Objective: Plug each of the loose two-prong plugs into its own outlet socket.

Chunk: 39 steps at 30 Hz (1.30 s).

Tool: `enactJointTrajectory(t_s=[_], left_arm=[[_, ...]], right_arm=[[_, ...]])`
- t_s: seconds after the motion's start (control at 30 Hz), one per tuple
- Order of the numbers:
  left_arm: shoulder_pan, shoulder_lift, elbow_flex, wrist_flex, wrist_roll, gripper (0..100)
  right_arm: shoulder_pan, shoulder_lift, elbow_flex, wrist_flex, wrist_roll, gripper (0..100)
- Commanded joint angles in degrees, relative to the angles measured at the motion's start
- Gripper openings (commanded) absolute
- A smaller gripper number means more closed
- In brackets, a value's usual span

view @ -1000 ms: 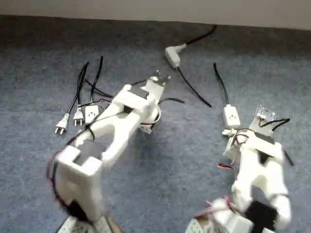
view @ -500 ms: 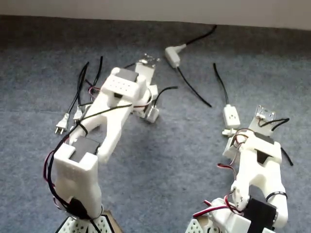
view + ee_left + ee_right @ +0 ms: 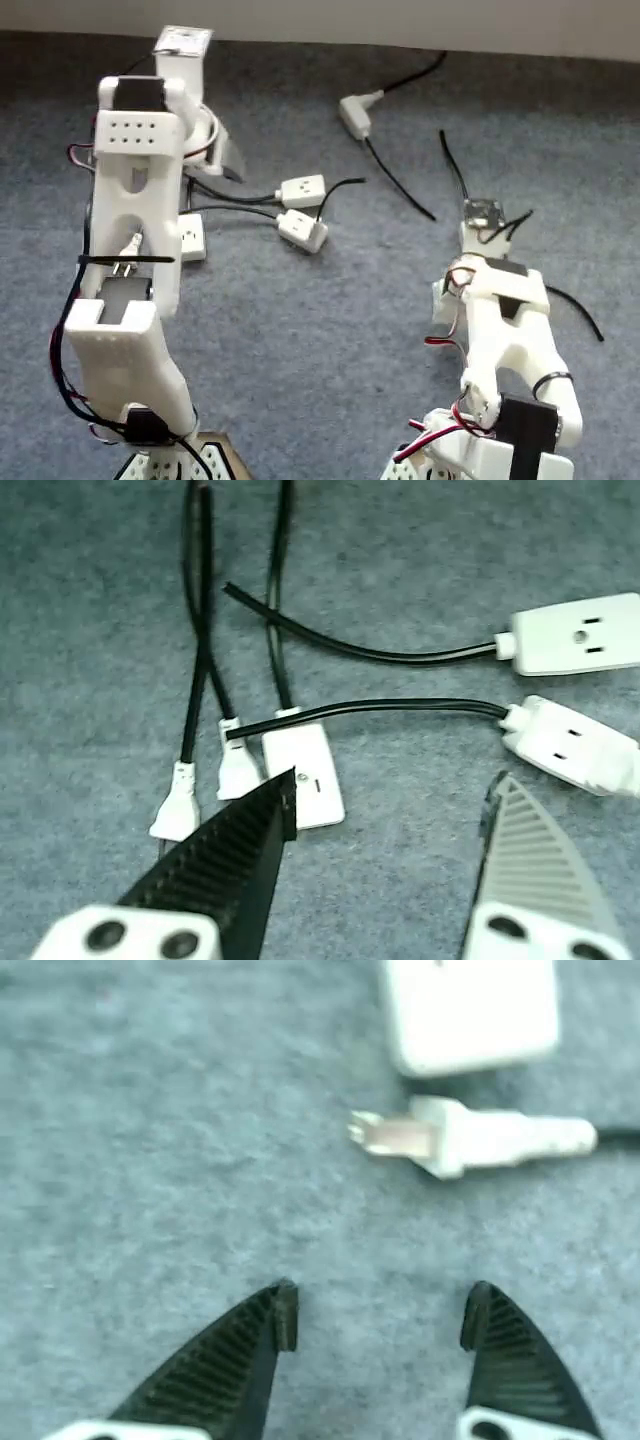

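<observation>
My left gripper (image 3: 393,785) hangs open high over the carpet, nothing between its fingers. Below it lie two loose white two-prong plugs (image 3: 180,805) (image 3: 238,772) on black cords, close beside a white outlet socket (image 3: 305,780). Two more sockets (image 3: 303,188) (image 3: 302,230) lie mid-carpet, also seen as an upper socket (image 3: 580,635) and a lower socket (image 3: 575,745). My right gripper (image 3: 382,1295) is open low over the carpet. Just ahead of it lies a third white plug (image 3: 470,1138), prongs sideways, with a socket (image 3: 470,1010) beyond it.
A white socket with a plug (image 3: 355,112) already in it, a black cord running from each end, lies at the back centre. Black cords trail across the grey carpet (image 3: 330,330). The tall left arm (image 3: 135,200) stands over the left side; the right arm (image 3: 505,320) stretches along the right.
The left arm rose and swung back to the left, uncovering two sockets mid-carpet. The right arm stretched forward and now covers the right-hand socket and plug in the high view.
</observation>
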Motion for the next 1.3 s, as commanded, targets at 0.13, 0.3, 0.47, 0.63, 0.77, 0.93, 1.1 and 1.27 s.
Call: enactJointTrajectory(t_s=[0.13, 0.3, 0.47, 0.63, 0.77, 0.93, 1.1, 1.27], left_arm=[[-13.14, -0.31, 0.66, 3.34, -0.62, 32], [-17.54, -0.13, 8.4, 3.16, -3.87, 32], [-21.05, -0.13, 12.97, 3.08, -6.77, 31], [-23.08, 0.04, 16.48, 0.44, -6.77, 31], [-23.52, 0.04, 19.91, -2.37, -6.77, 31], [-23.08, 0.04, 23.69, -5.54, -6.77, 31], [-21.93, 0.04, 26.07, -6.24, -6.59, 31], [-20.7, 0.04, 29.05, -6.24, -6.51, 31]], right_arm=[[-11.82, -0.57, -16.84, 11.74, -8.35, 27.6], [-22.02, -0.57, -25.01, 17.63, -8.18, 27.6], [-29.49, -0.48, -26.59, 18.15, 0.44, 27.6], [-31.78, 1.54, -27.12, 20.09, 9.05, 27.6], [-31.78, 6.37, -29.76, 24.66, 17.58, 27.5], [-32.13, 9.19, -30.55, 21.49, 26.9, 27.5], [-33.54, 11.74, -30.55, 11.56, 26.9, 27.5], [-39.25, 14.64, -30.55, 7.6, 26.73, 27.5]])
